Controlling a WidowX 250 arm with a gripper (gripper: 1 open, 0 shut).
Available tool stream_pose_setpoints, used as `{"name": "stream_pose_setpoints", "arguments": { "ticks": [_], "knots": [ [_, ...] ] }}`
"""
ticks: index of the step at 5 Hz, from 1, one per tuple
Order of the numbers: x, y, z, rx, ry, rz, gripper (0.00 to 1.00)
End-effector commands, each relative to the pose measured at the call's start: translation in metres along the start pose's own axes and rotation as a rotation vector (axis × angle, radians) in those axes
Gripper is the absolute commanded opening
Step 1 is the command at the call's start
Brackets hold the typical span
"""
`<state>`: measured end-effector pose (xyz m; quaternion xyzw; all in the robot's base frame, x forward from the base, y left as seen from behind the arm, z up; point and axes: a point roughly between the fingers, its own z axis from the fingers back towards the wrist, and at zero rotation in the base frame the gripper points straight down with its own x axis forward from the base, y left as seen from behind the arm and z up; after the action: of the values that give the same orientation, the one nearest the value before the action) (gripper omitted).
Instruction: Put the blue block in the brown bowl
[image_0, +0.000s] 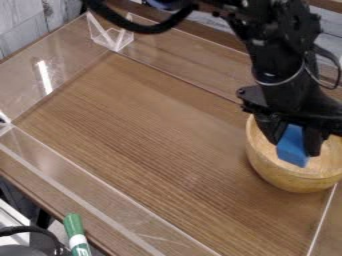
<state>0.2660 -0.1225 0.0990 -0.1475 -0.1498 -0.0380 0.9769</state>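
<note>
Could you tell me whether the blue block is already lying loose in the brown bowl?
No: the gripper is shut on the blue block, holding it inside the brown bowl.

a robotics lab test bench: a wood-grain table (147, 120) fenced by low clear acrylic walls (54, 60), a black robot arm (281, 50) at the upper right, and a green-capped marker (75, 232) at the lower left edge.
</note>
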Motion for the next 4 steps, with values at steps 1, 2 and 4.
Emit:
{"name": "stream_pose_setpoints", "arguments": {
  "ticks": [1,2,4],
  "knots": [
    [0.0206,-0.0027,0.0086,-0.016,-0.065,-0.003,0.00],
    [0.0247,-0.0016,0.0085,-0.017,-0.072,-0.004,0.00],
    [0.0285,-0.0022,0.0077,-0.021,-0.083,0.005,1.00]
  ]
}}
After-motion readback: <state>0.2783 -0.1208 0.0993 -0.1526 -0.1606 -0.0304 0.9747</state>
